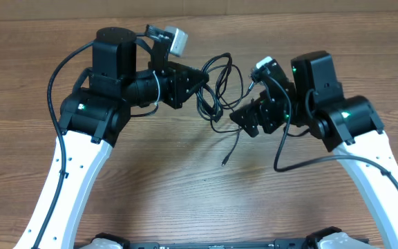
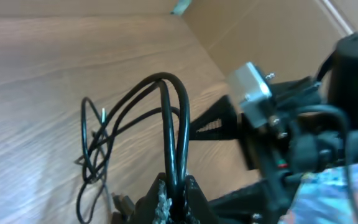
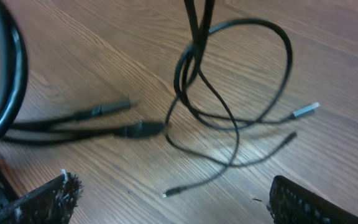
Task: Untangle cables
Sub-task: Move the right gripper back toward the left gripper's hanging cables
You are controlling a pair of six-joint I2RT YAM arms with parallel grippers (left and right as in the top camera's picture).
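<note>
The cables (image 1: 216, 86) are thin black cords tangled in loose loops at the table's middle, between my two grippers. My left gripper (image 1: 202, 78) is shut on two or three strands of them, which rise as a loop (image 2: 173, 112) out of its jaws (image 2: 178, 194). My right gripper (image 1: 243, 120) stands open just right of the tangle, and nothing lies between its fingers (image 3: 48, 199). In the right wrist view the cords (image 3: 229, 93) hang down and trail over the wood. Small plugs show at their ends, one silver (image 3: 306, 111) and one black (image 3: 174, 191). One loose end (image 1: 224, 163) lies toward the front.
The wood-grain table (image 1: 185, 194) carries only the cords. My right arm (image 2: 303, 137) fills the right side of the left wrist view, close to the held loop. A cardboard wall (image 2: 260, 31) borders the table's far edge.
</note>
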